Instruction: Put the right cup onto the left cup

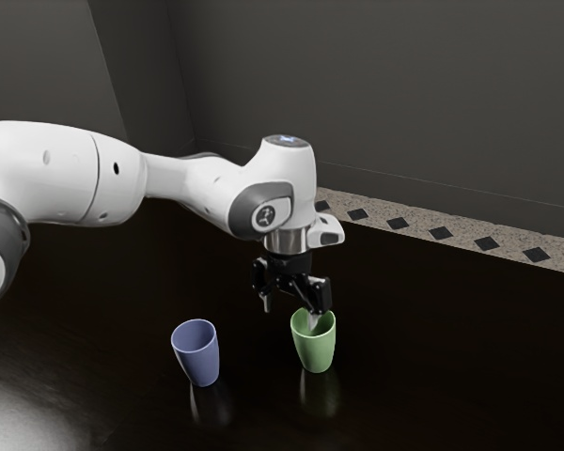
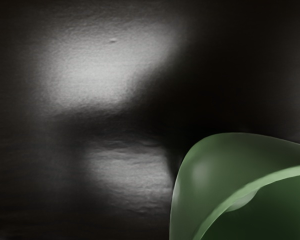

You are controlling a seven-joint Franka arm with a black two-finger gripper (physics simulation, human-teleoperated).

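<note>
dim light, pale glare on table (image 1: 103, 329)

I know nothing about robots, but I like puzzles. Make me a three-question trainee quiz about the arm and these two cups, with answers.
1. Multiple choice. Which cup is the gripper nearer to?
A) the blue cup
B) the green cup
C) equally near to both

2. True or false: one cup is stacked inside the other.

3. Fill in the missing word: the gripper's two fingers stand ____ , with one of them at the green cup's mouth.

Key: 1. B; 2. False, the cups stand separately; 3. apart.
</note>
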